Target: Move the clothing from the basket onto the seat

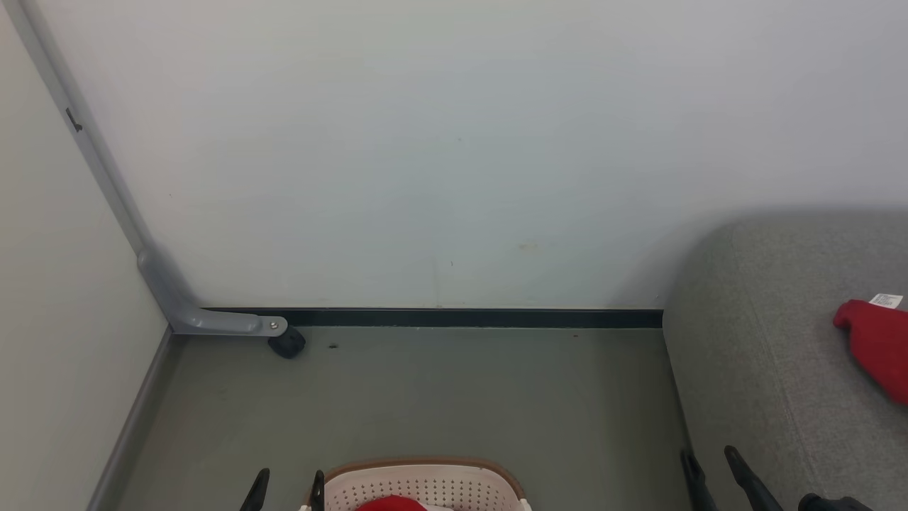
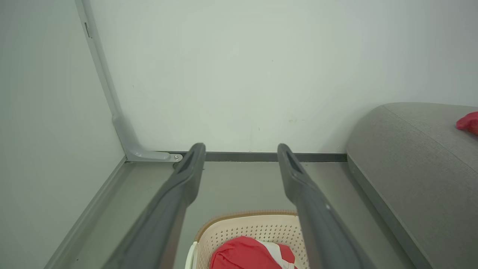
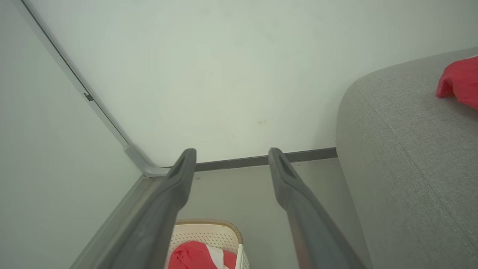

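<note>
The cream basket (image 1: pixel 425 482) with a brown rim sits on the floor at the bottom of the head view, and red and white clothing (image 2: pixel 250 254) lies bunched inside it. Another red garment with a white tag (image 1: pixel 876 344) lies on the grey seat (image 1: pixel 766 341) at the right. My left gripper (image 1: pixel 287 486) stands open just left of the basket, nothing between its fingers. My right gripper (image 1: pixel 709 465) is open too, empty, beside the seat's front left corner. In the right wrist view the basket (image 3: pixel 209 235) shows low between my open fingers and the seat (image 3: pixel 403 168) lies to their right.
A pale wall with a dark skirting strip (image 1: pixel 440 317) closes the space ahead. A side panel stands at the left, with a grey metal bracket (image 1: pixel 206 312) and a small black caster (image 1: pixel 287 344) at the corner. Grey floor (image 1: pixel 461 397) lies between basket and wall.
</note>
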{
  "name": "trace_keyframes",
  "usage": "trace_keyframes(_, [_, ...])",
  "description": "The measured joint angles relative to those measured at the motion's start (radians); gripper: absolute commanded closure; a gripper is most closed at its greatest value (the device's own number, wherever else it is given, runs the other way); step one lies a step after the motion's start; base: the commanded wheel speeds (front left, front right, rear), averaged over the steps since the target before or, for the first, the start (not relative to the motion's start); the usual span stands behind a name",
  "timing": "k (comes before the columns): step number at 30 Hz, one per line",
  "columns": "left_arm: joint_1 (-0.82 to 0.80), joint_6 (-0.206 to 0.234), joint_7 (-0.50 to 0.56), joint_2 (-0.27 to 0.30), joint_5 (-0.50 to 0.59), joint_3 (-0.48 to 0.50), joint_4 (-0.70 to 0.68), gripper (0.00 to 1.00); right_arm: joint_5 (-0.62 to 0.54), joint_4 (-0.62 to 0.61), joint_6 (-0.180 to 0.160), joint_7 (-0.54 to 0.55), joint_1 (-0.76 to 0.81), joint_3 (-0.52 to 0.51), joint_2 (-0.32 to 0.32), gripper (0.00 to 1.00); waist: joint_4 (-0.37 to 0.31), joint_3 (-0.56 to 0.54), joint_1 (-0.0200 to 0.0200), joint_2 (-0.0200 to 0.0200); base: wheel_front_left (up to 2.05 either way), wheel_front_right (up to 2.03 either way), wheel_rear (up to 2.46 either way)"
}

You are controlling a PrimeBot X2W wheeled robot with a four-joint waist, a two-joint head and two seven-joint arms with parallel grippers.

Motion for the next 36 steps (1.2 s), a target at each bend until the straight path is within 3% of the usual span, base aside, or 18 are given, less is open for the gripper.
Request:
trace_keyframes(13, [0.0, -0.01, 0.0, -0.002, 0.003, -0.003, 0.027, 0.0, -0.091, 0.041, -0.026, 0.0, -0.001, -0.005, 0.001, 0.0, -0.005, -0.001, 0.0001, 0.0, 0.0, 0.0, 0.0])
trace_keyframes(36, [-0.001, -0.027, 0.0, -0.003, 0.003, -0.002, 0.044, 0.0, -0.127, 0.064, -0.023, 0.0, -0.002, -0.052, 0.03, 0.0, -0.003, 0.007, 0.0, 0.0, 0.0, 0.0, 0.0])
